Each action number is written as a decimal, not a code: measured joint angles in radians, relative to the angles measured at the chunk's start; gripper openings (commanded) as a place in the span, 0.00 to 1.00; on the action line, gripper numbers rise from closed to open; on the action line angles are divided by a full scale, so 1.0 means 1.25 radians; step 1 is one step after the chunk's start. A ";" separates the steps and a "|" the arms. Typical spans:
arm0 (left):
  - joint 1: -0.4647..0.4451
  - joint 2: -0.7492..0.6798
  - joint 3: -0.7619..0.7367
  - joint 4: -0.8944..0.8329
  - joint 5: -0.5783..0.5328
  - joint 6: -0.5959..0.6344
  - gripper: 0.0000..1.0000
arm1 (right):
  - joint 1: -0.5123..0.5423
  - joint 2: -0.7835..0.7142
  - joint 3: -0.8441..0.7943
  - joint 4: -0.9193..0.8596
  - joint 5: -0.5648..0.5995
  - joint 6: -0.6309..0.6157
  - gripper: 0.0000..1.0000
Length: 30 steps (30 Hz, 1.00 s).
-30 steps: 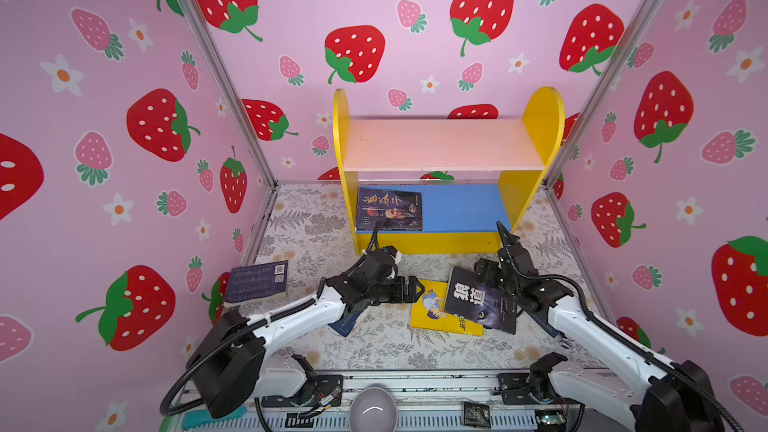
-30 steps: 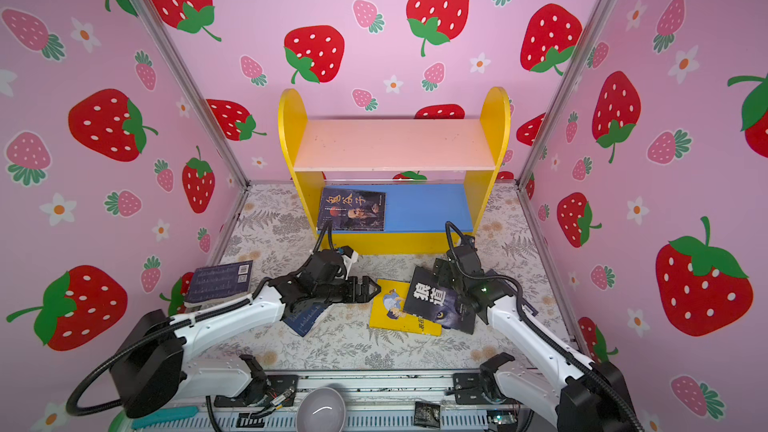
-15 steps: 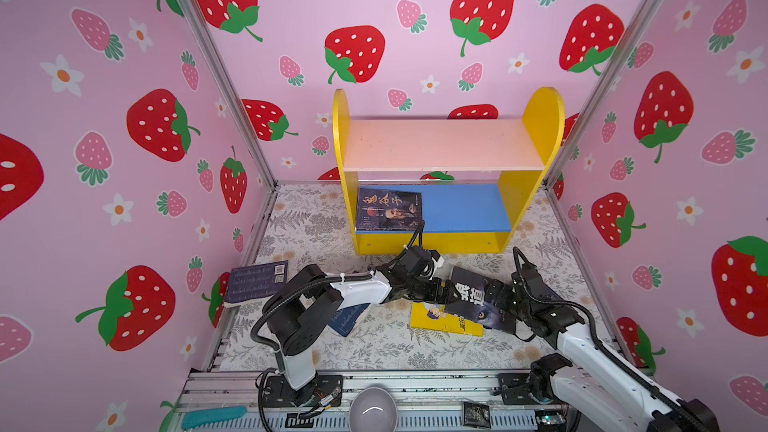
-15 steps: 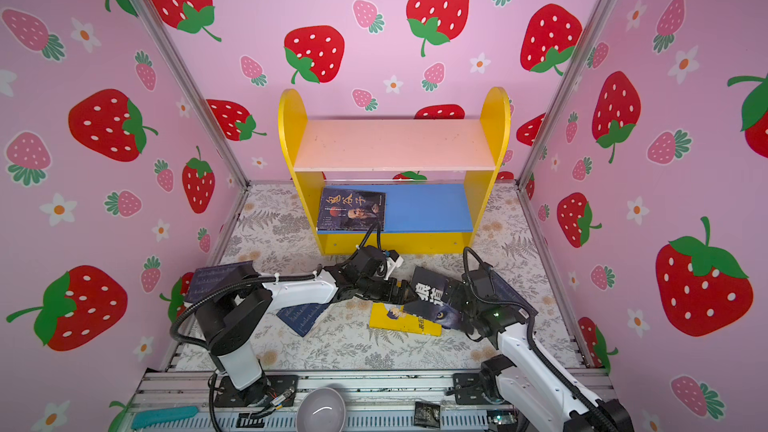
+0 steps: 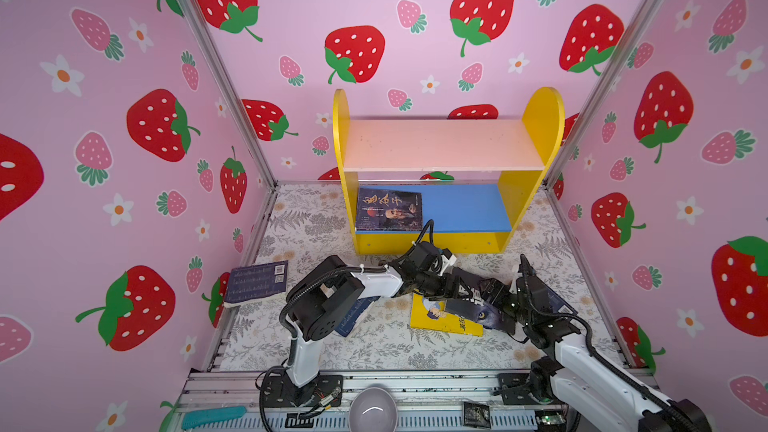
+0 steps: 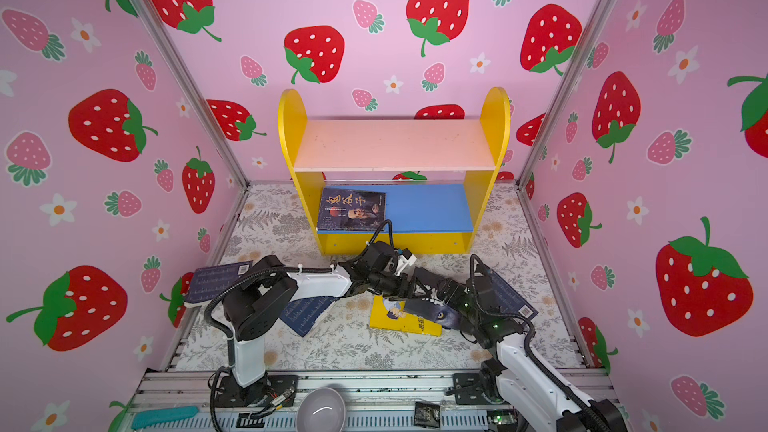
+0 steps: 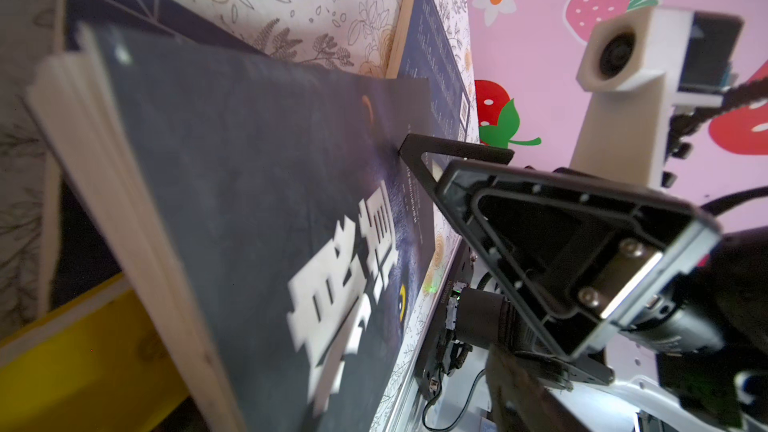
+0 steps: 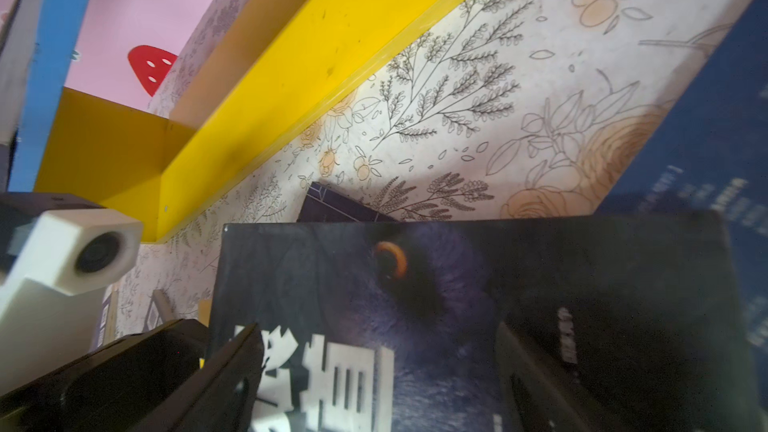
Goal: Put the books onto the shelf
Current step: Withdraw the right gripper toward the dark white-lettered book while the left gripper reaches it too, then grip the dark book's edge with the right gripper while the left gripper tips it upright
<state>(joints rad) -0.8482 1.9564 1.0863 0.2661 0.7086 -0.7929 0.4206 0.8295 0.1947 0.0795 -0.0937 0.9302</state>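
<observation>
On the shelf (image 5: 440, 145) lies one book (image 5: 389, 209); right end effector (image 5: 491, 300) open over wolf book (image 7: 249, 201), left end effector (image 5: 462, 293) unclear

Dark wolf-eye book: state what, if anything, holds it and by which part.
The right gripper is open over one side of the dark wolf-eye book, not holding it; the book lies partly on the yellow book. The left gripper sits at the opposite edge; its grip cannot be told.

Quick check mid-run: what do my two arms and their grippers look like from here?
Both the left arm and right arm have white link shells with black joint housings. Black cables loop along them. Gripper fingers are flat black triangular frames; each wrist carries a cream camera mount.
</observation>
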 measured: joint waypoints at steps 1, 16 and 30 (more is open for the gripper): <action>0.000 0.002 0.000 0.006 0.002 -0.010 0.75 | 0.000 0.003 -0.005 0.013 -0.005 0.003 0.88; -0.003 -0.026 0.009 0.006 -0.016 -0.043 0.00 | 0.000 -0.048 0.027 -0.015 -0.032 -0.015 0.97; 0.049 -0.381 -0.041 -0.172 -0.104 0.047 0.00 | -0.013 -0.033 0.276 0.015 -0.126 -0.189 1.00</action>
<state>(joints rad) -0.7864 1.4799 1.0348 0.0513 0.5781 -0.7338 0.4049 0.7887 0.5404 0.0982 -0.2508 0.6937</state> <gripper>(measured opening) 0.169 0.996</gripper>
